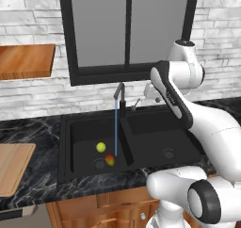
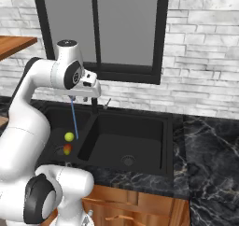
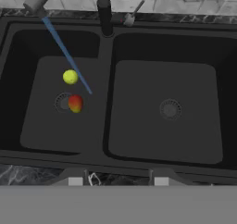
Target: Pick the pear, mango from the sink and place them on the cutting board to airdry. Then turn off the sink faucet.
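The pear (image 1: 100, 147) and the mango (image 1: 109, 159) both lie on the floor of the left basin of the black sink (image 1: 141, 123), close together but not clearly touching. The mango sits at the edge of that basin's round drain (image 3: 61, 101), and the pear is a little farther toward the back wall. The sink faucet (image 1: 120, 100) rises at the back edge of the sink above the divider, with its spout turned over the left basin; a thin blue stream of water (image 1: 116, 128) falls from it and lands just beside the fruit. Its small silver lever (image 1: 137, 102) stands tilted just to the right of the stem. The right basin has its own drain (image 1: 168, 153).

The cutting board (image 1: 12, 168) lies flat on the dark marble desk (image 1: 28, 128) at its left end, well apart from the sink.

The tool (image 2: 83, 99) hangs high above the sink near the faucet, apart from both fruits and holding nothing; I cannot tell how wide its fingers stand.
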